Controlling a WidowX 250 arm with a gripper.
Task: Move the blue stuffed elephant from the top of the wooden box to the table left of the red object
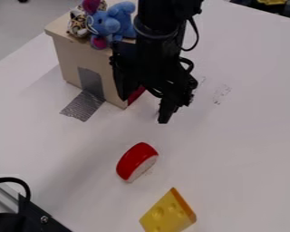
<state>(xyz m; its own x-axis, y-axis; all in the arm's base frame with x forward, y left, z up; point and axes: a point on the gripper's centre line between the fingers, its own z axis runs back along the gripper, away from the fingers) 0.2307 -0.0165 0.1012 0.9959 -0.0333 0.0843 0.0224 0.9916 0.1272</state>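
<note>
Box corner: you have the black two-finger gripper (144, 110) close against the pale wooden box (74, 59) at ten o'clock; a sideways swing could knock it, because the left-hand finger overlaps the box in view and contact is hard to judge.
Plush toys: the blue plush elephant (114, 25) sits on top, near the arm; a bump could topple it.
Red panel: the red patch by the gripper is the box's own side panel, partly hidden, so you could misjudge its clearance.
Arm pose: it enters at twelve o'clock, hanging down, fingers spread wide, apparently holding nothing.
Red-and-white rounded toy piece (137, 162): six o'clock from your gripper.
Yellow toy cheese wedge (167, 214): farther, about six o'clock.
</note>
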